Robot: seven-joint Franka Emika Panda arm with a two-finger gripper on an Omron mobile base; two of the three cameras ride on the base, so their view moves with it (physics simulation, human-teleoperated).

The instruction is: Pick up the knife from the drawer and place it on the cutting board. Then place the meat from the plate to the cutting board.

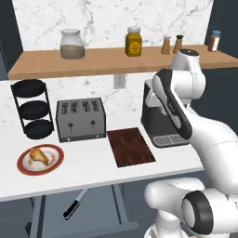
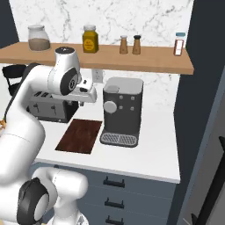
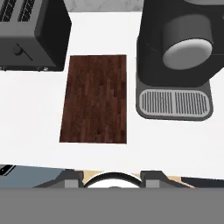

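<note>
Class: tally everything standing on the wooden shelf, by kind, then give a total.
Glass jar, brown contents: 1
Yellow jar: 1
Brown shakers: 2
Red spice bottle: 1
Total: 5

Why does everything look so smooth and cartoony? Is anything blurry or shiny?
Left base view: even rendered light, the toaster casts just a faint shadow on the counter. Right base view: no glare on the coffee machine. Hand view: the cutting board grain looks slightly soft and pixelly.
</note>
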